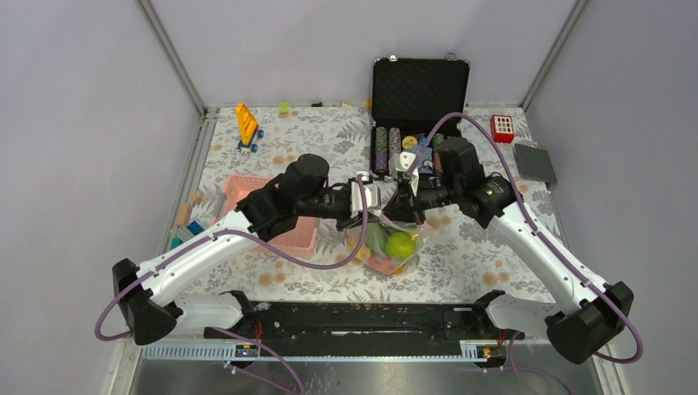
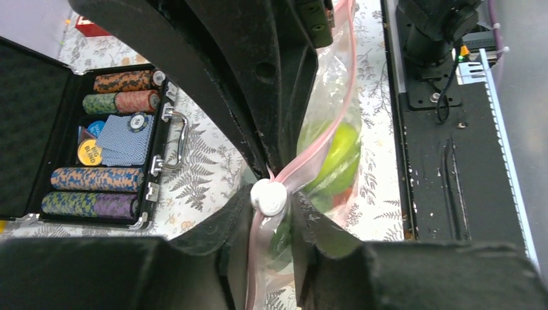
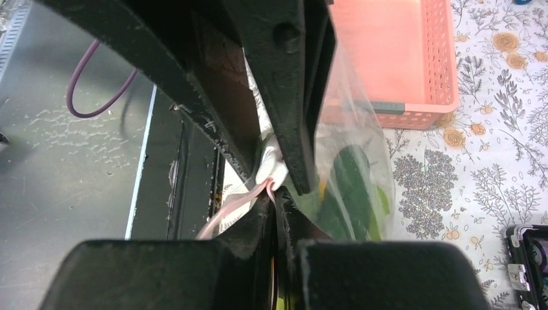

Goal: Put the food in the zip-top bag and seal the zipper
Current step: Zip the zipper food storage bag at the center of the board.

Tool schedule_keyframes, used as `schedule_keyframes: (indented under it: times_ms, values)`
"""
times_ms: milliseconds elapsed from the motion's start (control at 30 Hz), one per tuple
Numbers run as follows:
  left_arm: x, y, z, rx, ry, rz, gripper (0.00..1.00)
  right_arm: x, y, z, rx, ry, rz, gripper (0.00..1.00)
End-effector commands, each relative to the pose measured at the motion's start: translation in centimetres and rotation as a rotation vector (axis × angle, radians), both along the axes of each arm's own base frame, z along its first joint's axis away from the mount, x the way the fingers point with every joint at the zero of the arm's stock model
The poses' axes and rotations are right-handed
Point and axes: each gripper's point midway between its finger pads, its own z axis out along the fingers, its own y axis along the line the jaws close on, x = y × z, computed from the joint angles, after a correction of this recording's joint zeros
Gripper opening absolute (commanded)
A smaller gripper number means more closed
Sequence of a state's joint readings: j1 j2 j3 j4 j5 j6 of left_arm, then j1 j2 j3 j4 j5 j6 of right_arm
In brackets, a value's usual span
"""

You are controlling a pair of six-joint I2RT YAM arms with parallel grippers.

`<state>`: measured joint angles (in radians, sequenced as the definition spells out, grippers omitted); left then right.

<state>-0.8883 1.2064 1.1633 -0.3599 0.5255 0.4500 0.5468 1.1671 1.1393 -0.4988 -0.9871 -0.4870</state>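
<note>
The clear zip-top bag [image 1: 387, 247] hangs between my two grippers above mid-table. Inside it are a yellow-green citrus [image 1: 400, 244], a green cucumber [image 1: 375, 239] and a red-orange mango [image 1: 380, 265]. My left gripper [image 1: 374, 197] is closing on the pink zipper [image 2: 323, 145] at its white slider [image 2: 269, 197]. My right gripper [image 1: 401, 197] is shut on the same strip [image 3: 226, 210], tip to tip with the left one. Green food shows through the plastic in the left wrist view [image 2: 336, 152] and the right wrist view [image 3: 349, 187].
A pink latticed basket [image 1: 247, 188] stands to the left under my left arm. An open black case [image 1: 420, 86] with poker chips [image 1: 383, 148] sits behind the grippers. A yellow toy [image 1: 247, 125], a red block [image 1: 502, 127] and a grey plate [image 1: 535, 162] lie at the back.
</note>
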Motion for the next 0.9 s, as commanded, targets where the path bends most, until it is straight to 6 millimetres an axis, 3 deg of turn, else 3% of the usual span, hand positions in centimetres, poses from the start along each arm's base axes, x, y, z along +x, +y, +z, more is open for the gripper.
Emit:
schedule_keyframes:
  times_ms: [0,67,367,467,600,700,867]
  values:
    - [0.9,-0.4,1.4,0.002,-0.039,0.0,0.13,-2.4,0.0,2.8,0.063,-0.035,0.093,0.0]
    - [1.3,-0.1,1.0,0.029,-0.053,0.016,0.01,-2.6,-0.3,3.0,0.067,-0.063,0.088,0.0]
    - [1.5,1.8,0.5,0.073,-0.107,0.06,0.0,-1.1,-1.2,3.8,0.037,-0.132,-0.044,0.0]
    - [1.5,2.2,0.5,0.076,-0.103,0.08,0.14,-1.2,-1.3,4.2,0.044,-0.146,-0.05,0.0]
    - [1.8,2.4,0.5,0.093,-0.043,0.13,0.53,-1.8,-1.4,4.4,0.043,-0.146,-0.029,0.0]
    - [1.3,2.4,0.5,0.103,-0.032,0.106,0.57,-1.8,-1.4,4.5,0.045,-0.144,-0.025,0.0]
    - [1.2,2.0,0.9,0.058,-0.041,0.096,0.52,-1.9,-1.4,4.2,0.026,-0.129,-0.011,0.0]
